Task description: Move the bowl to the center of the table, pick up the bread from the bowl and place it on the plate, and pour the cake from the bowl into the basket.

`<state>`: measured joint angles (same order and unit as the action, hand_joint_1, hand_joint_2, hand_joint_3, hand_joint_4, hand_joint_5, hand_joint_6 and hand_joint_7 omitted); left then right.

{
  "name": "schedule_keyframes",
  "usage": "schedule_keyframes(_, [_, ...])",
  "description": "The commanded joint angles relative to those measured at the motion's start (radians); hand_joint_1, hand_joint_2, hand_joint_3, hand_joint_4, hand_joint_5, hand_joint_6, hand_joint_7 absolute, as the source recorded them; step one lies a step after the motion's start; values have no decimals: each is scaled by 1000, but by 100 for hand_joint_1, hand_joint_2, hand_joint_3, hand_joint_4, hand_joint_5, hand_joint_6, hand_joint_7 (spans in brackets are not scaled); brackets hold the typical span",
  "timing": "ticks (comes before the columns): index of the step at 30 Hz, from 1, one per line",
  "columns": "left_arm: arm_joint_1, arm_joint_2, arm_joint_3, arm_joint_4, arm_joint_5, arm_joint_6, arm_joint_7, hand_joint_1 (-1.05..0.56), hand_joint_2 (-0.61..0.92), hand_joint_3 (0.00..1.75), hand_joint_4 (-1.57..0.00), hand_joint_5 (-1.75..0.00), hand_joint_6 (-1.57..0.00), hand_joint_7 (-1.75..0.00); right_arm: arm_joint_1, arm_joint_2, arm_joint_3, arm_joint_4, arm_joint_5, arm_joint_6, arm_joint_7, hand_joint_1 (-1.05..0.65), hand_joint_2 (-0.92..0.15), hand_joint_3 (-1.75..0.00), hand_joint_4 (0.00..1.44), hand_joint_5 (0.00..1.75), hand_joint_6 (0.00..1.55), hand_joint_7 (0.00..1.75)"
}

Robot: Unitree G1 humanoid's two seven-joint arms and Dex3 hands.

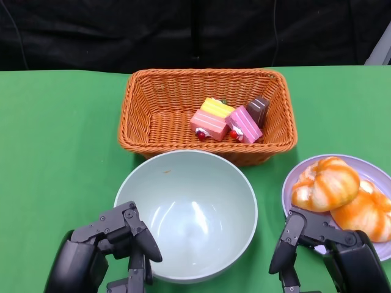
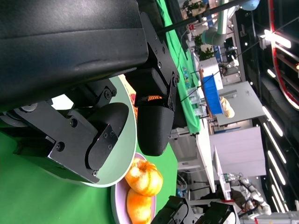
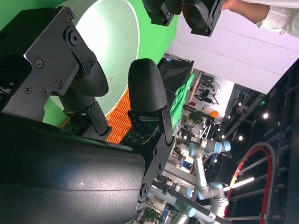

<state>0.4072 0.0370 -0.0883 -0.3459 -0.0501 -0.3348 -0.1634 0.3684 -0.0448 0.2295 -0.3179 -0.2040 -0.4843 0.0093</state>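
Seemingly finished: the pale green bowl (image 1: 186, 213) sits empty mid-tabletop (image 1: 55, 152), both bread rolls (image 1: 325, 183) lie on the lilac plate (image 1: 372, 168), cake slices (image 1: 211, 122) rest in the wicker basket (image 1: 137, 116), and left hand (image 1: 113, 244) and right hand (image 1: 317, 247) hang released, grasping nothing

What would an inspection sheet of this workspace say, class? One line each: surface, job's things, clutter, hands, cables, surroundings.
Surface: green table.
Job's things: bowl empty, near front centre; cake pieces in the basket; bread on the plate.
Clutter: nothing seen.
Hands: left hand and right hand hold nothing, fingers apart, flanking the bowl.
Cables: thin dark ones against the backdrop.
Surroundings: black backdrop; a workshop with another robot arm.
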Motion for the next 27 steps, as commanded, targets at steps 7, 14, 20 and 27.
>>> schedule_keyframes(7, [-18, 21, 25, 50, -10, -56, -8, 6, 30, 164, -98, -172, -88, -156, 7, -4, -6, 31, -4, -47, -8, 17, -20, -175, 104, 175, 83, 161])
schedule_keyframes(14, [-23, 29, 27, 53, -26, -50, -18, 4, 29, 164, -100, -171, -89, -156, -8, -5, -9, 64, -27, -97, -20, 19, -16, -175, 102, 175, 86, 162])
schedule_keyframes(20, [-15, 32, 27, 54, -30, -71, -14, 8, 29, 165, -101, -170, -90, -157, -11, -8, -12, 71, -29, -122, -20, 21, -16, -175, 101, 175, 86, 161])
schedule_keyframes(27, [-11, 37, 21, 72, -24, -109, -22, 12, 28, 170, -101, -170, -91, -155, -23, -13, -27, 78, -23, -138, -14, 20, -16, -175, 99, 175, 86, 160])
